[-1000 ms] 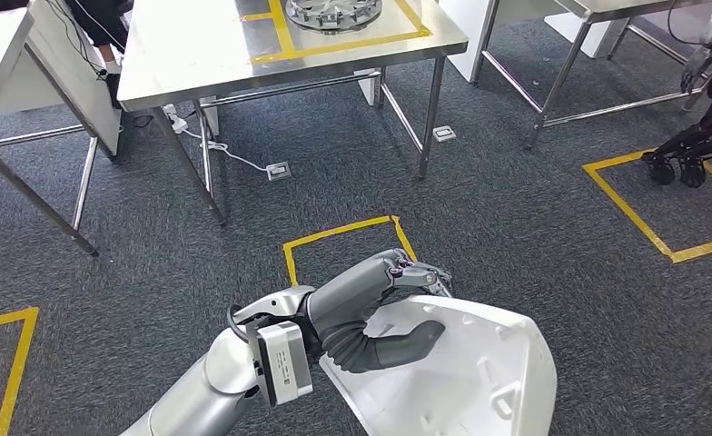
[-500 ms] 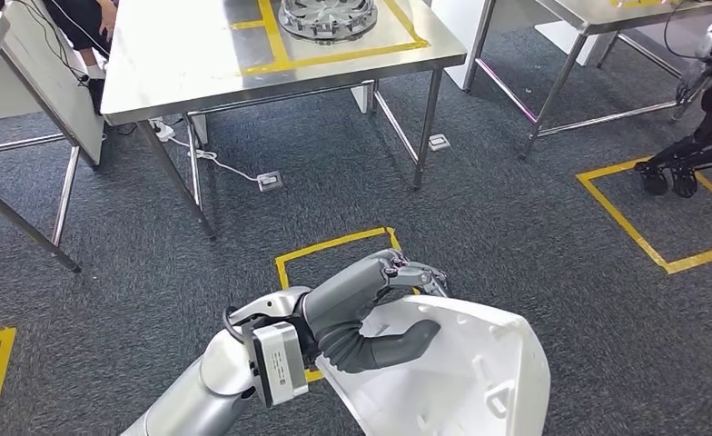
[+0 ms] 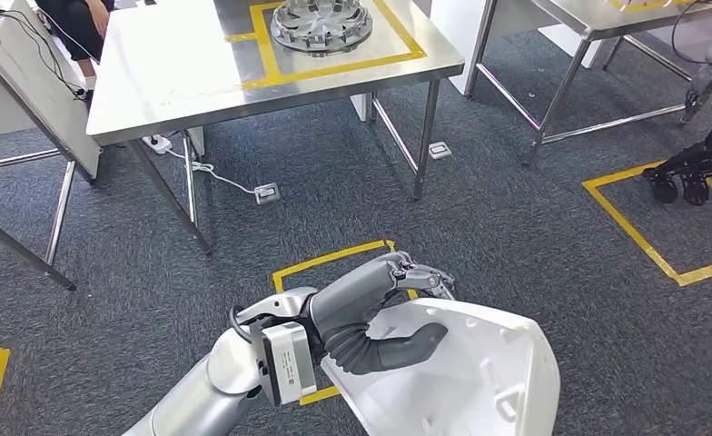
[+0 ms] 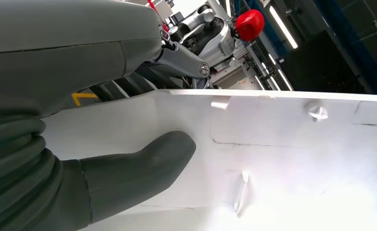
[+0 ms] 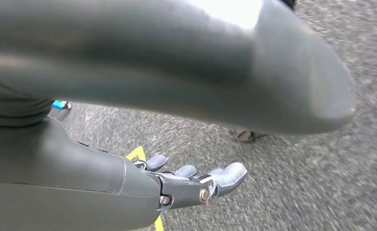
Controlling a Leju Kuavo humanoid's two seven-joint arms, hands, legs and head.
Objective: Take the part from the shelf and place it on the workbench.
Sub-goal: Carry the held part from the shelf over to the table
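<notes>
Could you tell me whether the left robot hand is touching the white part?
Touching. In the left wrist view the left robot hand lays its thumb flat on the white part; the head view shows fingers over its edge.

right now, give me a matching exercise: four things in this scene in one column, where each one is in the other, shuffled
Things:
1. white part
2. wheel cover
3. socket box
4. right hand

Places or states:
A. on the steel table, inside yellow tape
B. on the carpet under the table
C. held by the left hand
D. fingers apart, holding nothing, above the carpet

Pairs: 1-C, 2-A, 3-B, 4-D
</notes>
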